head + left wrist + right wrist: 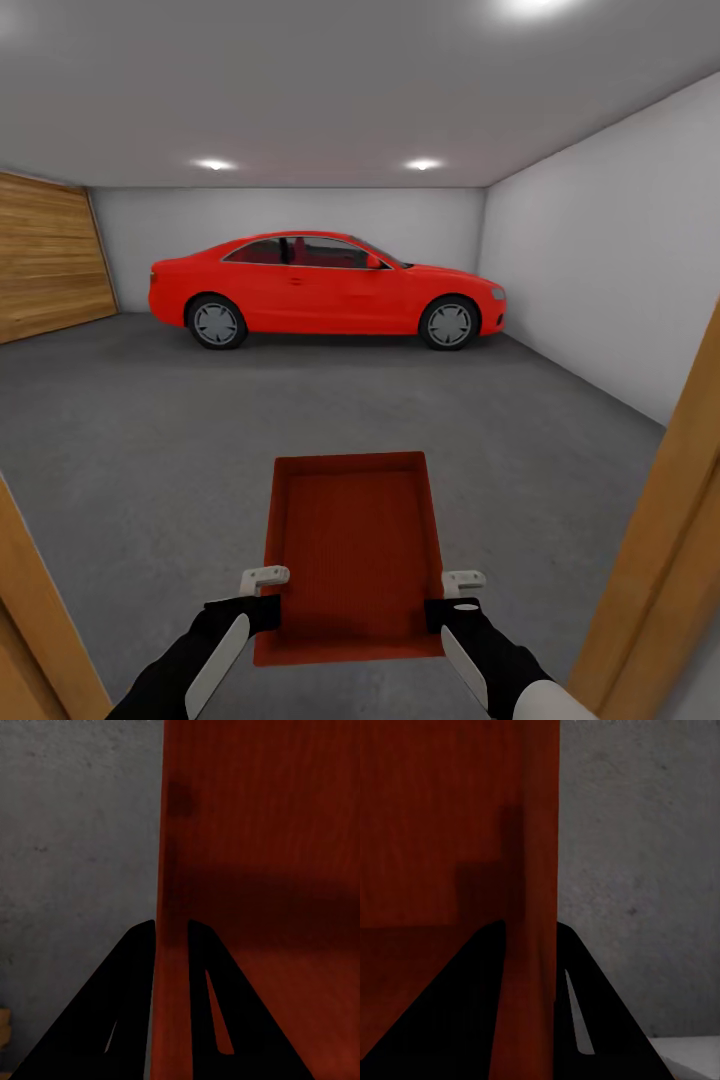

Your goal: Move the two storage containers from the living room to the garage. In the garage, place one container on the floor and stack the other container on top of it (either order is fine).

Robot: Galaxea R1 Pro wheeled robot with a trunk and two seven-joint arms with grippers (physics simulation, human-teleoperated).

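1. Ahead across the grey floor, a red car stands by the back wall, a wooden-slat door to its left; wooden door jambs flank the robot.
2. Held over the floor, the storage container is clamped by the left gripper and right gripper.
3. Wrist views show each gripper's fingers straddling a container wall.

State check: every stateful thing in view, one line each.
storage container: open-top, empty, held above the garage floor by both side walls.
left hand: shut on the container's left wall.
right hand: shut on the container's right wall.
red car: parked by the back wall, doors shut.
wooden-slat door: shut.
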